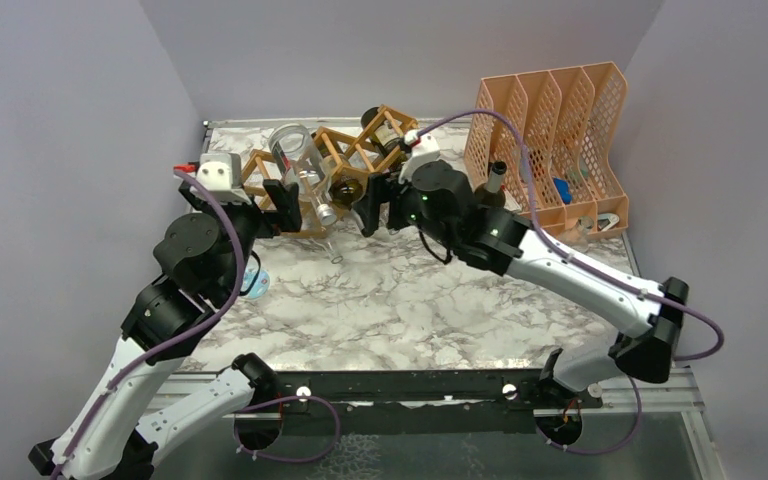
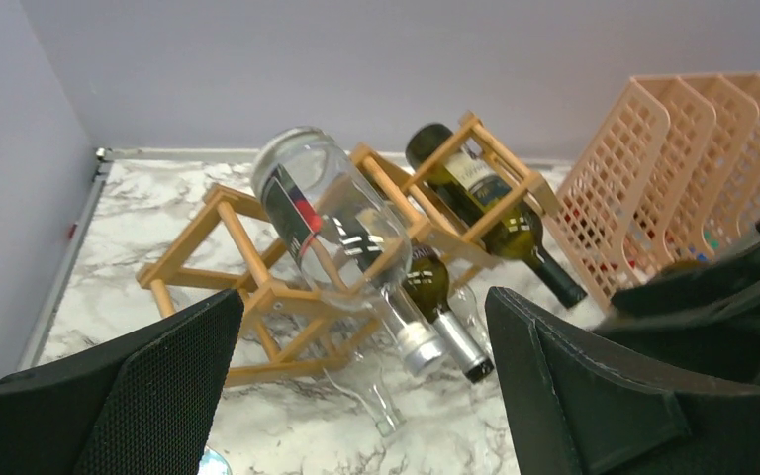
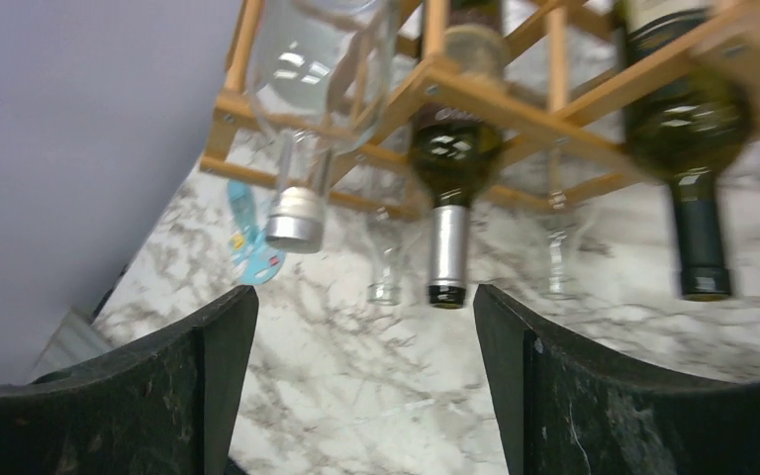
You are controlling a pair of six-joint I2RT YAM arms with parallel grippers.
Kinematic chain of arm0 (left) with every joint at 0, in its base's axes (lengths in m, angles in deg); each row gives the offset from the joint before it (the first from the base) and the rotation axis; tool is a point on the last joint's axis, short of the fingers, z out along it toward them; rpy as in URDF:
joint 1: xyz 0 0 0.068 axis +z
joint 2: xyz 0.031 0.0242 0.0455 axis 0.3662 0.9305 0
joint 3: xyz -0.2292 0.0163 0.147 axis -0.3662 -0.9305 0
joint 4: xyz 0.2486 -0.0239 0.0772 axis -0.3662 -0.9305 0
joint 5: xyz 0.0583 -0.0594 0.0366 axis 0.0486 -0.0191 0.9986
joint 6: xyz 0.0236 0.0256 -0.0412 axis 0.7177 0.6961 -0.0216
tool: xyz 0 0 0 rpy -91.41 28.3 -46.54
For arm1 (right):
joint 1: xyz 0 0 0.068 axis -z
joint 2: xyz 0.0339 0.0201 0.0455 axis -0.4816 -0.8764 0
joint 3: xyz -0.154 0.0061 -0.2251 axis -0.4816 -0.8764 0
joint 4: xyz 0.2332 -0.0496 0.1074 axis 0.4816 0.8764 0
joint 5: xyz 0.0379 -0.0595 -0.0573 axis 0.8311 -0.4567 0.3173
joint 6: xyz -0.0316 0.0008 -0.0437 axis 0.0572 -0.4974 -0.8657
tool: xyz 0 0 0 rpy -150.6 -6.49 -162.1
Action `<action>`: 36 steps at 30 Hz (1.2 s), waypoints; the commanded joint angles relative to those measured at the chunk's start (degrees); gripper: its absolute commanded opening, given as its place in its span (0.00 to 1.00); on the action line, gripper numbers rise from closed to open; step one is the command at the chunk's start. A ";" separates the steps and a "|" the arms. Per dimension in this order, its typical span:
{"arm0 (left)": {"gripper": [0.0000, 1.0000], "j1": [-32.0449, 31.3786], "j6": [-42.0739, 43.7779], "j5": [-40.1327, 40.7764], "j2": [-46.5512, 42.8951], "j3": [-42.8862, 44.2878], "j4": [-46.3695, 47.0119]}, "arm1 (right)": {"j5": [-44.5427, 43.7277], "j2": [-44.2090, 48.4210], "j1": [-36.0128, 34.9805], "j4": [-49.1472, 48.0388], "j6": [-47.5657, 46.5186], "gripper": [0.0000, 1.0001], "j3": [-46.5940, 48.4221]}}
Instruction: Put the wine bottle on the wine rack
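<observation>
One marbled surface [image 1: 400, 310] carries everything. The wine rack [image 1: 343, 137] stands at the back. The peach file holder [image 1: 550, 130] is just to its right and is seen whole only from the top view.

At least five bottles lie in the rack, necks toward the arms, among them:
- clear bottle [image 2: 327, 223], at left
- dark wine bottle [image 3: 450, 148] with a silver-foiled neck, in a lower middle cell
- green bottle [image 2: 495, 213], in the upper right cell

The right wrist view alone shows the wine bottle's neck centred ahead of the right pincer [image 3: 364, 297]. Its fingers are spread, with nothing between them. The left pincer [image 2: 364, 297] is likewise spread wide and empty, facing the clear bottle. A small blue item [image 3: 252, 242] lies on the surface near the rack's left end.
</observation>
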 commanded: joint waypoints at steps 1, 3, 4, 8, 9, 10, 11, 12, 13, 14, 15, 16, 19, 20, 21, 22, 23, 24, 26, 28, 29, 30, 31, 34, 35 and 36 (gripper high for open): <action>0.99 0.21 -0.29 -8.92 -0.31 -3.30 -0.09 | -19.91 6.77 -0.29 3.70 -9.80 0.82 -1.69; 0.99 0.22 -0.68 -11.84 -0.41 -4.62 0.28 | -26.00 8.94 -0.01 5.59 -12.92 0.82 -1.68; 0.99 0.22 -0.90 -13.26 -0.43 -5.27 0.48 | -28.80 10.26 0.24 6.97 -13.74 0.82 -1.36; 0.99 0.21 -1.74 -17.81 -0.41 -7.47 2.28 | -32.27 13.73 3.85 8.45 -16.62 0.82 -1.24; 0.99 0.22 -2.00 -18.69 -0.33 -7.95 2.79 | -30.98 14.24 5.78 9.07 -16.59 0.82 -1.10; 0.99 0.22 -2.22 -19.64 -0.27 -8.33 3.23 | -29.06 14.46 7.89 9.88 -15.76 0.83 -0.88; 0.99 0.22 -2.26 -20.74 -0.19 -8.80 3.67 | -28.11 14.53 10.03 10.75 -15.09 0.84 -0.68; 0.99 0.22 -2.34 -21.56 0.03 -9.08 3.93 | -27.38 14.48 11.54 11.43 -14.76 0.85 -0.56; 0.99 0.22 -2.49 -21.98 0.13 -9.25 4.04 | -26.95 14.46 12.86 11.89 -14.46 0.86 -0.66; 0.99 0.22 -2.64 -22.26 0.29 -9.52 4.05 | -26.49 14.39 13.68 12.17 -14.10 0.87 -0.83; 0.99 0.22 -2.76 -22.38 0.40 -9.70 4.14 | -25.51 14.30 14.73 12.44 -13.64 0.87 -1.08; 0.99 0.18 -2.86 -22.44 0.38 -9.91 4.19 | -24.41 14.10 15.84 12.51 -13.27 0.88 -1.49; 0.99 0.21 -3.13 -22.81 0.48 -10.58 4.59 | -20.05 12.72 20.12 12.52 -11.41 0.88 -2.83; 0.99 0.22 -3.14 -23.02 0.54 -10.70 4.84 | -18.38 12.09 21.72 12.41 -10.77 0.88 -3.26; 0.99 0.22 -3.14 -23.28 0.61 -10.81 5.03 | -16.86 11.44 23.17 12.13 -10.37 0.88 -3.83; 0.99 0.22 -3.14 -23.55 0.71 -10.81 5.24 | -15.14 10.68 24.71 11.66 -10.14 0.88 -4.31; 0.99 0.22 -3.14 -23.76 0.92 -10.80 5.36 | -13.73 10.05 25.51 11.02 -10.14 0.88 -5.04; 0.99 0.22 -3.14 -24.05 1.10 -10.82 5.37 | -13.10 9.43 25.97 10.22 -10.40 0.88 -5.56; 0.99 0.22 -3.05 -24.47 1.53 -10.79 5.40 | -11.11 8.07 26.67 10.03 -10.19 0.86 -5.67; 0.99 0.22 -2.97 -24.79 1.98 -10.94 5.39 | -10.62 7.11 27.21 10.52 -9.67 0.83 -5.78; 0.99 0.22 -3.04 -24.81 2.13 -11.04 5.43 | -10.49 7.04 27.40 10.13 -9.70 0.81 -6.44; 0.99 0.22 -3.05 -24.87 2.42 -11.12 5.46 | -10.65 7.08 27.59 9.52 -9.66 0.78 -7.05; 0.99 0.22 -3.05 -25.02 2.74 -11.12 5.46 | -10.84 7.12 27.83 8.99 -9.89 0.74 -7.68; 0.99 0.21 -2.79 -26.23 3.81 -11.05 5.55 | -10.98 6.89 29.05 8.58 -9.76 0.64 -8.86; 0.99 0.22 -2.57 -27.08 4.30 -10.82 5.52 | -10.44 6.71 29.59 8.97 -9.37 0.60 -8.93; 0.99 0.22 -2.53 -28.05 4.69 -10.56 5.47 | -10.09 6.59 30.03 9.43 -9.00 0.56 -9.08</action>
